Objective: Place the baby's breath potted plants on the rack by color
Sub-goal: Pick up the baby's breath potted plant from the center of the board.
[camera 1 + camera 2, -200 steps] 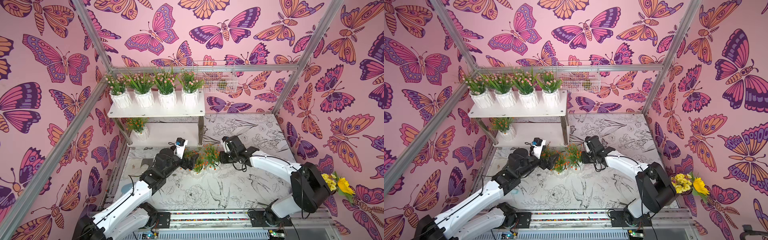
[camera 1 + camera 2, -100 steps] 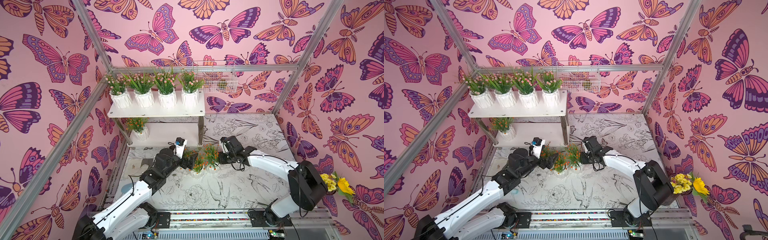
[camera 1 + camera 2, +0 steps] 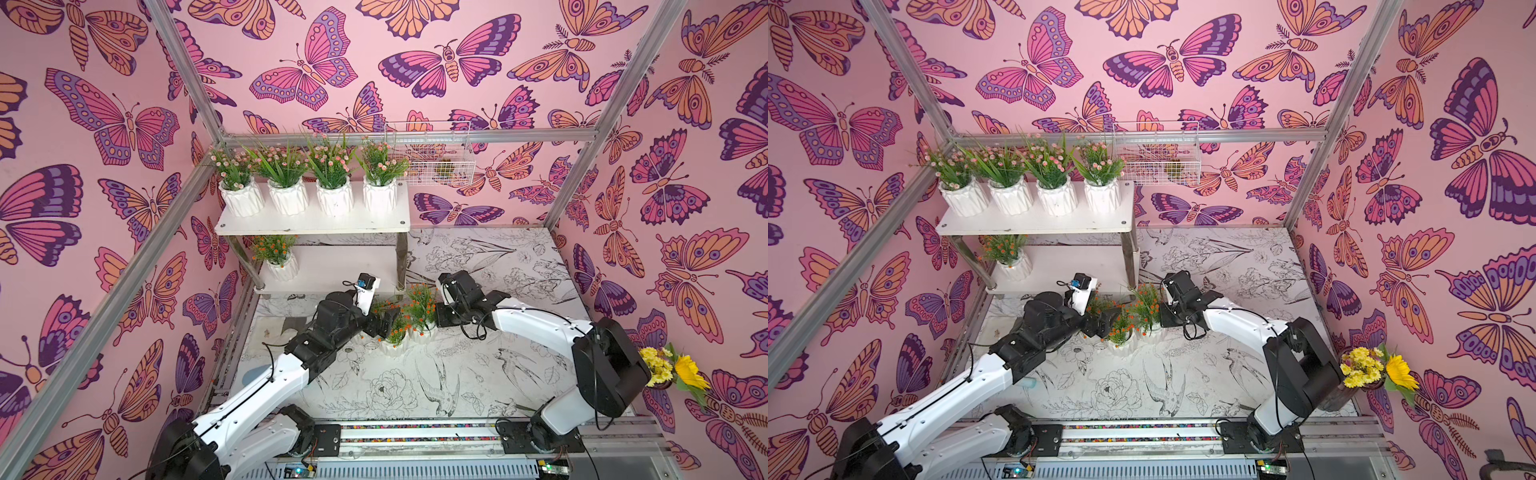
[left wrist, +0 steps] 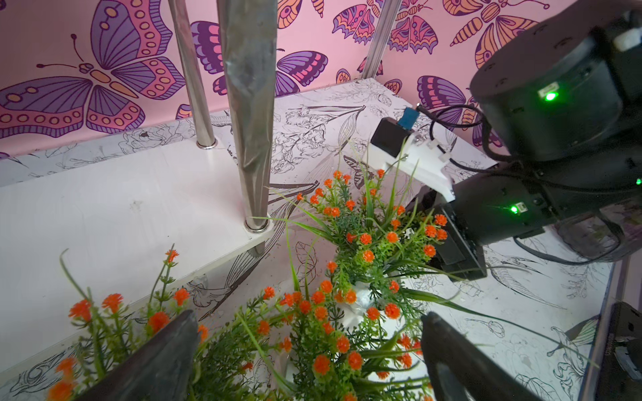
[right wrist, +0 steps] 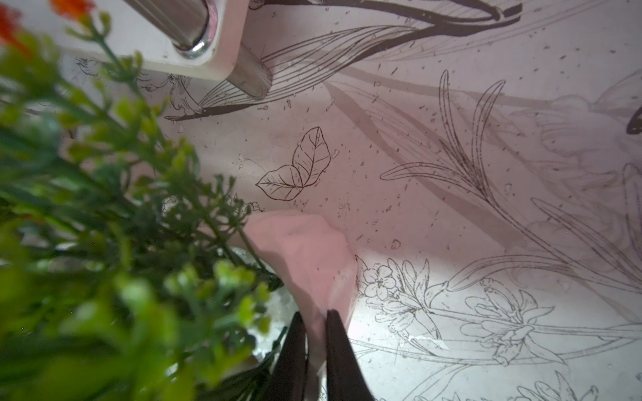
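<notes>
Rack (image 3: 316,226): 4 pink plants (image 3: 332,174) fill the top tier. 1 orange plant (image 3: 276,253) sits at the lower tier's left end, so orange likely goes below.

3 more orange plants (image 3: 405,320) cluster on the table (image 3: 457,374) just before the rack, upright, sprays pointing up.

Right gripper (image 5: 314,314): fingers together, pinching the rim of the end pot (image 5: 305,250); a rim grip probably spares the foliage.

Left gripper (image 4: 305,333): fingers wide apart, straddling another spray, gripping nothing.
</notes>
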Tool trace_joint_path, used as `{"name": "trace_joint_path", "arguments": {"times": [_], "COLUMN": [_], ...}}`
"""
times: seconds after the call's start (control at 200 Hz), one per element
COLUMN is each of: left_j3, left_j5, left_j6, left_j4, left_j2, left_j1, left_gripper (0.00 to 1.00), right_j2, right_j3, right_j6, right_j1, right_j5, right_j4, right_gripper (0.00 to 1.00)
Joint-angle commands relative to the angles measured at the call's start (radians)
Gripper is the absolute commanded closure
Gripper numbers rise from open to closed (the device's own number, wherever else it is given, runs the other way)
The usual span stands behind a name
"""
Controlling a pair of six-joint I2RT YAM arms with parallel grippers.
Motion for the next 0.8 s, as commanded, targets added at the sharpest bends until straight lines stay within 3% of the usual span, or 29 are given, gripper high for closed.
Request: {"name": "trace_joint_path", "arguments": {"times": [0.0, 0.371, 0.796], "left_j3": [0.02, 0.059, 0.085], "left_j5": [0.036, -0.01, -0.043], "left_j6": [0.001, 0.058, 0.075], "left_j4": [-0.026, -0.024, 0.097], "left_j2": [-0.004, 0.062, 0.227], "left_j1": [-0.014, -0.128, -0.276], "left_gripper": [0.0, 0.0, 0.0], "right_j2": [-0.005, -0.172, -0.243], "right_j3": [0.021, -0.031, -0.142], "right_j6": [-0.027, -0.036, -0.003], "right_j1": [-0.004, -0.102, -0.27], "right_j5": [0.076, 0.022, -0.152], "right_j4": [-0.093, -0.138, -0.056], "right_gripper": [0.98, 1.0, 1.0]}}
